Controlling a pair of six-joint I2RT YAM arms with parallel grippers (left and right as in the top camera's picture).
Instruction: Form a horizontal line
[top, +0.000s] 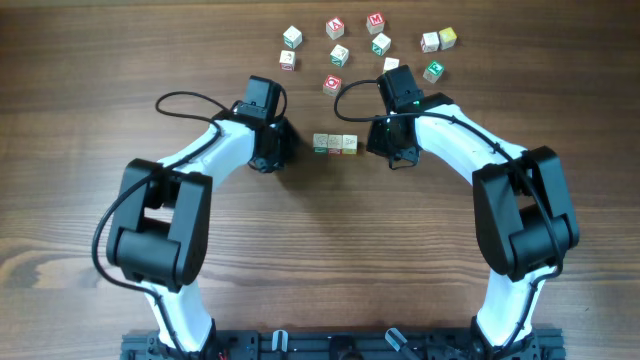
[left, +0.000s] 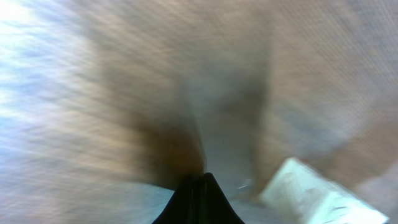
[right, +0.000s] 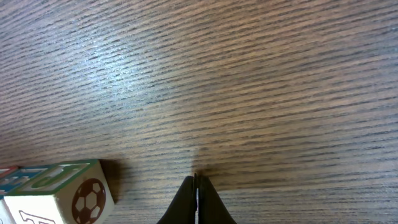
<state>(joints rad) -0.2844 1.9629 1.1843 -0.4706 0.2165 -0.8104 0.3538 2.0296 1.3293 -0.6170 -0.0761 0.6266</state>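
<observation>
The horizontal line (top: 335, 144) is a row of three small whitish letter cubes touching edge to edge at the table's middle. My left gripper (top: 272, 160) sits just left of the row, shut and empty, tip down at the wood. Its wrist view is blurred: the shut tip (left: 200, 180) and a pale cube (left: 311, 196) at lower right. My right gripper (top: 397, 155) is just right of the row, shut and empty. In the right wrist view the shut tip (right: 196, 180) touches bare wood, and a cube with a football picture (right: 56, 193) lies to its left.
Several loose letter cubes lie scattered behind the row, such as one with a red face (top: 333, 84) and a pair at the back right (top: 439, 40). Both white arms curve in from the front edge.
</observation>
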